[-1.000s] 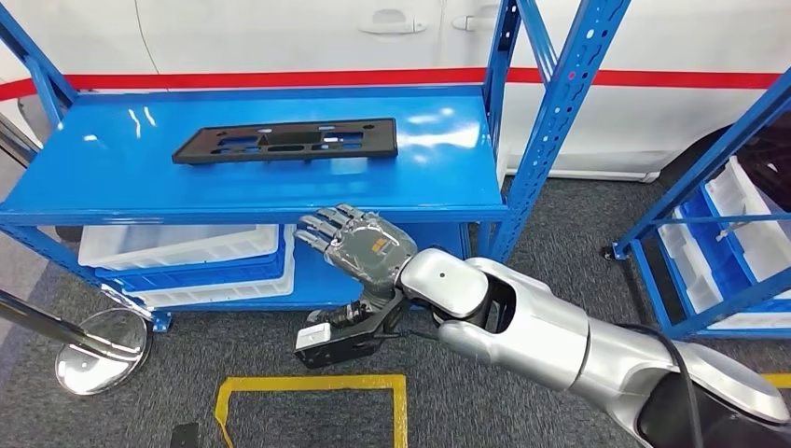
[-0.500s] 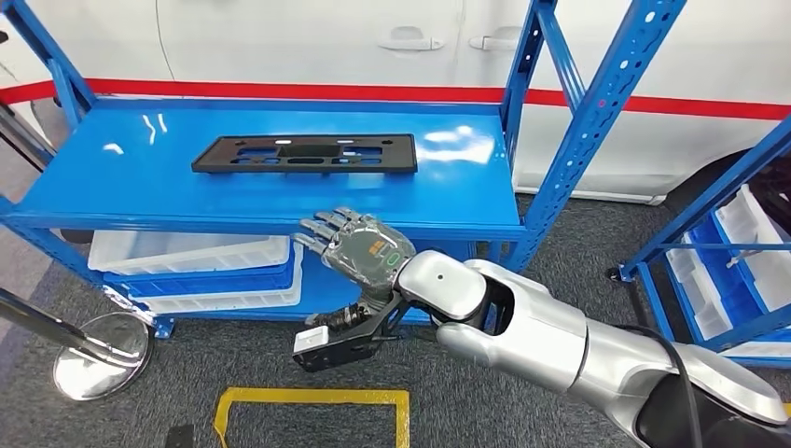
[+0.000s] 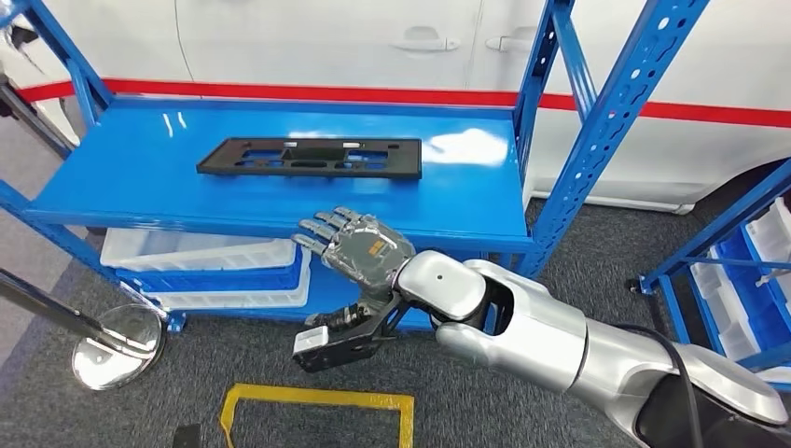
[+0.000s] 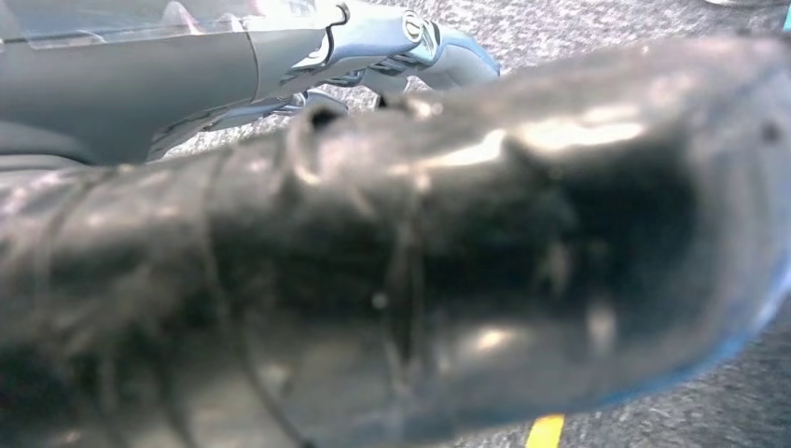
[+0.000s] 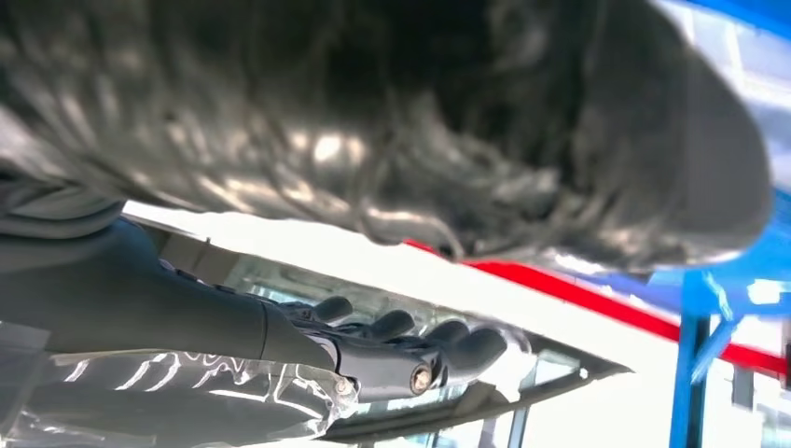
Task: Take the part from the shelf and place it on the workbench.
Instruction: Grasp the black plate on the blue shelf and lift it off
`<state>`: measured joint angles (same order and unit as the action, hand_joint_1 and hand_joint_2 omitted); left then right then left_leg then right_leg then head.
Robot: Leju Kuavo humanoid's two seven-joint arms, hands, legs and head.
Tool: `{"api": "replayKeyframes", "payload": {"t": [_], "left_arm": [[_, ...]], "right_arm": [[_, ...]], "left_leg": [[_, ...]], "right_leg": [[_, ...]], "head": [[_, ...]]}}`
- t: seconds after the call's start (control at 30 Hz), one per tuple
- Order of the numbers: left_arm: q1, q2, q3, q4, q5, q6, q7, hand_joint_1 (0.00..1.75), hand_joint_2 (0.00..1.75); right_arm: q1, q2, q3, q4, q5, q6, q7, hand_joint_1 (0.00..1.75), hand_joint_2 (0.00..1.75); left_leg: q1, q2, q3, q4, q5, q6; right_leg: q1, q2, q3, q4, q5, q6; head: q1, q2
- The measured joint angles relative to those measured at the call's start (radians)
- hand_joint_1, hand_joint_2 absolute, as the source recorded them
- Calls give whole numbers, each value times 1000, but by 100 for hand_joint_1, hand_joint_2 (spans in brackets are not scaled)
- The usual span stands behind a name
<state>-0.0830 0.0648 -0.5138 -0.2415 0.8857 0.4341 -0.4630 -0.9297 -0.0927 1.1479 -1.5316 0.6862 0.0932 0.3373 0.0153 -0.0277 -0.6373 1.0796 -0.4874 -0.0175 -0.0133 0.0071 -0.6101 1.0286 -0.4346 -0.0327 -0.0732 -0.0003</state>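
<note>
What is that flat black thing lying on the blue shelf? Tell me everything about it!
The black part is a long, thin, flat rectangular plate, matte like plastic, with several cut-out holes and slots along it. It lies flat near the middle of the blue shelf, its long side running across. Nothing touches it but the shelf; the right hand is in front of the shelf edge, apart from it.

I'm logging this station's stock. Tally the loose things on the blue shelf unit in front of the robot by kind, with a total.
Black flat part on the top shelf: 1
White bins on the lower level: 2, as far as the shelf edge lets me see
Blue bin stacked between them: 1
Total: 4
</note>
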Motion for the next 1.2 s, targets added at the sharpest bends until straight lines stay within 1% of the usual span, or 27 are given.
{"api": "replayKeyframes", "payload": {"t": [0.07,0.1,0.13,0.17,0.23,0.27,0.3,0.33,0.37,0.47,0.5,0.53,0.6,0.63,0.67,0.7,0.73,0.77,0.8,0.83,0.97,1.0,1.03,1.1,1.13,1.17,1.2], "left_arm": [[-2,-1,0,0,1,0,0,0,0],[-1,-1,0,0,1,0,0,0,0],[1,-1,0,0,2,0,0,0,0],[2,-1,0,0,2,0,0,0,0],[4,-1,0,0,2,0,0,0,0],[3,-1,0,0,2,0,0,0,0],[1,-1,0,0,3,0,-1,0,0],[0,-1,0,0,3,-1,-1,0,0],[0,-1,0,0,3,-1,-1,0,0],[2,-1,0,0,3,-2,-2,0,0],[0,-1,0,0,2,-3,-2,0,0],[-1,-1,0,0,2,-3,-3,0,0],[-4,-1,0,0,3,-4,-3,0,0],[-4,-1,0,0,3,-5,-4,0,0],[-3,-1,0,0,4,-6,-4,0,0],[-2,-2,0,0,4,-7,-4,0,0],[-2,-2,0,0,4,-8,-4,0,0],[-2,-4,0,0,4,-9,-4,0,0],[-2,-5,0,0,4,-9,-4,0,0],[-3,-6,0,0,4,-9,-4,0,0],[-1,-8,-1,0,5,-9,-3,0,0],[-1,-9,-1,0,5,-9,-3,0,0],[-1,-10,-1,0,5,-9,-3,0,0],[-1,-11,-1,0,5,-9,-3,0,0],[0,-11,-2,0,5,-10,-2,0,0],[2,-11,-2,0,4,-10,-2,0,0],[4,-11,-2,0,4,-11,-2,0,0]], "right_arm": [[-1,2,1,0,-2,1,-1,0,0],[0,2,2,0,-2,1,-1,0,0],[0,2,3,0,-3,2,-1,0,0],[1,3,4,0,-3,2,-1,0,0],[0,4,5,0,-4,2,-1,0,0],[0,5,5,0,-5,3,-1,0,0],[-1,5,5,0,-6,6,0,0,0],[-2,5,5,1,-9,10,0,0,0],[-2,5,5,1,-14,15,1,0,0],[-5,10,6,5,-59,23,-6,0,0],[-7,12,6,9,-86,23,-13,0,0],[-8,13,6,16,-121,23,-22,0,0],[-9,15,6,35,-194,19,-39,0,0],[-8,16,7,45,-223,17,-45,0,0],[-7,17,7,55,-242,14,-48,0,0],[-8,19,7,64,-252,12,-49,0,0],[-8,20,7,71,-255,9,-50,0,0],[-9,21,7,78,-253,4,-50,0,0],[-10,24,7,85,-248,-2,-49,0,0],[-11,27,8,91,-238,-9,-49,0,0],[-13,36,10,111,-197,-31,-44,0,0],[-13,40,10,115,-193,-34,-44,0,0],[-14,43,11,119,-188,-35,-43,0,0],[-13,47,16,127,-160,-43,-37,0,0],[-12,48,19,132,-137,-48,-31,0,0],[-11,48,22,137,-111,-54,-26,0,0],[-11,49,23,142,-84,-59,-21,0,0]], "left_leg": [[1,12,-64,123,-48,-6],[1,14,-95,173,-59,-8],[1,15,-113,195,-54,-9],[1,18,-112,180,-31,-8],[0,33,-62,59,43,-2],[-5,42,-30,-6,67,2],[-8,50,-8,-50,79,6],[-12,54,3,-70,77,10],[-15,52,6,-74,72,14],[-8,42,19,-84,68,28],[-5,40,26,-89,67,33],[-4,38,30,-90,65,38],[-4,32,35,-90,58,46],[-4,28,38,-88,55,47],[-4,23,42,-87,51,47],[-4,18,48,-85,46,45],[-4,14,54,-84,40,43],[-5,10,58,-81,34,39],[-7,7,60,-78,29,34],[-8,5,59,-77,27,29],[-6,8,55,-66,11,8],[-5,11,42,-35,-4,2],[-3,14,17,15,-26,-3],[-2,17,-57,143,-68,-11],[-1,18,-87,184,-70,-14],[-1,19,-101,191,-54,-15],[0,20,-95,159,-21,-15]], "right_leg": [[2,-10,7,-2,-5,-7],[3,-15,9,-1,-8,-9],[4,-19,12,-1,-12,-9],[4,-22,15,0,-15,-8],[4,-29,27,1,-25,-4],[6,-32,32,1,-30,-1],[8,-35,35,1,-34,4],[10,-37,37,0,-37,8],[12,-40,39,-1,-39,13],[12,-38,38,16,-57,28],[12,-31,22,53,-75,32],[10,-24,-9,110,-100,35],[10,-17,-90,245,-144,37],[9,-16,-119,284,-145,37],[9,-16,-130,284,-125,36],[8,-15,-119,243,-86,33],[8,-14,-94,176,-39,30],[9,-12,-65,108,-5,25],[10,-9,-41,54,14,20],[11,-7,-28,24,18,17],[10,-6,-11,-2,8,0],[7,-7,-5,-6,7,-5],[6,-7,1,-9,5,-9],[6,-8,9,-9,-3,-15],[7,-8,13,-8,-7,-15],[6,-8,18,-7,-12,-15],[6,-7,24,-6,-18,-14]], "head": [[-4,0],[-4,0],[-4,0],[-4,0],[-4,0],[-4,0],[-4,0],[-3,0],[-3,0],[-2,0],[-1,0],[0,0],[2,0],[2,0],[2,0],[2,0],[2,0],[2,0],[2,0],[1,0],[0,0],[-2,0],[-4,0],[-6,0],[-6,0],[-6,0],[-6,0]]}}
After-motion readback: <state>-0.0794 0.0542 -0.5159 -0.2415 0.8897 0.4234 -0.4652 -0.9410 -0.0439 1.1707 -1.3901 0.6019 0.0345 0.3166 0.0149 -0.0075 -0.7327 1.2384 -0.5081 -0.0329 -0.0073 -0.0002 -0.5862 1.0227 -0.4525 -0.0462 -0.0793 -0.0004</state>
